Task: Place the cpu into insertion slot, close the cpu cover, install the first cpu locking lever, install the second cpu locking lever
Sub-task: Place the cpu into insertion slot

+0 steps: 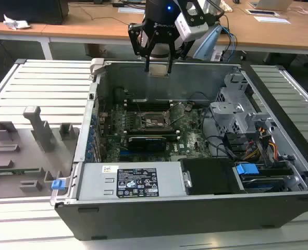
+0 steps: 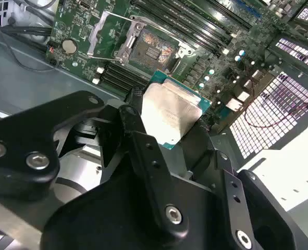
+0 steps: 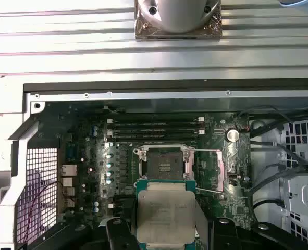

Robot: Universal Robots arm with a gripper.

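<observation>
My gripper [image 1: 158,69] hangs above the open computer case's far wall [image 1: 195,78] and is shut on the cpu [image 1: 158,71], a flat square chip with a silver-grey top. Both wrist views show the cpu [image 2: 172,112] [image 3: 164,213] clamped by its edges between the black fingers [image 2: 135,117]. The insertion slot [image 1: 152,119] [image 2: 152,47] [image 3: 163,162] lies bare on the green motherboard, well below the chip. The cpu cover [image 2: 95,35], a thin metal frame, is swung open beside the slot.
Long black memory slots [image 3: 156,130] run beside the socket, and a black expansion card [image 1: 148,140] lies on its near side. A power supply [image 1: 135,182] fills the case front; a drive cage with cables [image 1: 237,114] sits at the exterior view's right. Grey fixtures [image 1: 34,135] stand outside.
</observation>
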